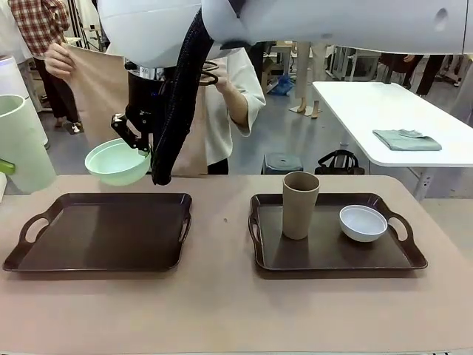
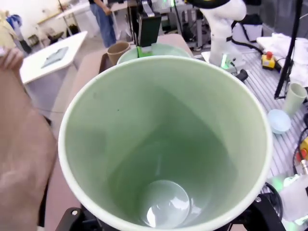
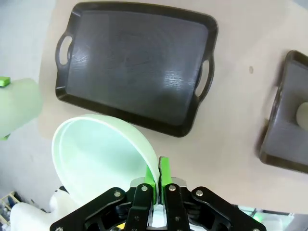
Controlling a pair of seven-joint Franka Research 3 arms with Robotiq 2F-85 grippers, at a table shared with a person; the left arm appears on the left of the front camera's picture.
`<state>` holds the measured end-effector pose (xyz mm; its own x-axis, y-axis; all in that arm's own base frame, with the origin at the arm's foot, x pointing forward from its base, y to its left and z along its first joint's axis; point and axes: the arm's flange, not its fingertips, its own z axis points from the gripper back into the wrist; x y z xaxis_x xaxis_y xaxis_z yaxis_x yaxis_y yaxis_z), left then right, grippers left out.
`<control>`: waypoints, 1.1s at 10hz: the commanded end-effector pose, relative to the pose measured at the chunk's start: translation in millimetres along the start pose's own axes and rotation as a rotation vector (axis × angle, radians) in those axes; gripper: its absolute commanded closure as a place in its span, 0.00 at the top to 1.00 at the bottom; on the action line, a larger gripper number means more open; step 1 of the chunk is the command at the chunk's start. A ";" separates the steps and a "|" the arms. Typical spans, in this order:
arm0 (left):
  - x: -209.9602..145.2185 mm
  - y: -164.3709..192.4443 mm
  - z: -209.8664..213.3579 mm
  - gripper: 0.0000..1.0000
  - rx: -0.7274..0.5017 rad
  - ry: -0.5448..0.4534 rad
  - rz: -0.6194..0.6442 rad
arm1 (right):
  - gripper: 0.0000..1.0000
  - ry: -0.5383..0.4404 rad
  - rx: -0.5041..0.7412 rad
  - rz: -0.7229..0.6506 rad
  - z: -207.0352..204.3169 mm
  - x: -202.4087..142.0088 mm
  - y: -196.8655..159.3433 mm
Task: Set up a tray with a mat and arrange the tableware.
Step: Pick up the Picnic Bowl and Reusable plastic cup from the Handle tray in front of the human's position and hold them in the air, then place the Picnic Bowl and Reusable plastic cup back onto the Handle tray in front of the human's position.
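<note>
Pale green cup (image 2: 163, 144) gripped by left end effector (image 3: 4, 109), right end effector (image 3: 156, 175) downward, pinching green bowl (image 3: 96, 154) rim

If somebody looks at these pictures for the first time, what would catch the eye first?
The right gripper pinches the rim of a pale green bowl in the air by the far edge of the left tray. The left wrist view looks straight into a pale green cup. The right tray carries a brown cup and a white bowl.
</note>
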<state>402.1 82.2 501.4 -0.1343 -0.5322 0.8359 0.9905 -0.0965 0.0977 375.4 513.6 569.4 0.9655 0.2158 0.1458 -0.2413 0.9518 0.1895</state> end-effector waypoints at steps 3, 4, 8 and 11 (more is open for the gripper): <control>-13.6 10.4 -3.4 0.00 -0.017 -0.003 0.009 | 0.00 0.000 -0.003 0.007 3.0 -3.8 2.5; -13.6 10.4 -3.4 0.00 -0.017 -0.003 0.009 | 0.00 0.000 -0.003 0.007 3.0 -3.8 2.5; -13.6 10.4 -3.4 0.00 -0.017 -0.003 0.009 | 0.00 0.000 -0.003 0.007 3.0 -3.8 2.5; -13.6 10.4 -3.4 0.00 -0.017 -0.003 0.009 | 0.00 0.000 -0.003 0.007 3.0 -3.8 2.5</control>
<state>414.0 84.8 485.9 -0.1090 -0.5266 0.8431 0.9929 -0.0977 0.0673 372.1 515.7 571.2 0.9640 0.2219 0.1464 -0.2478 0.9496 0.1919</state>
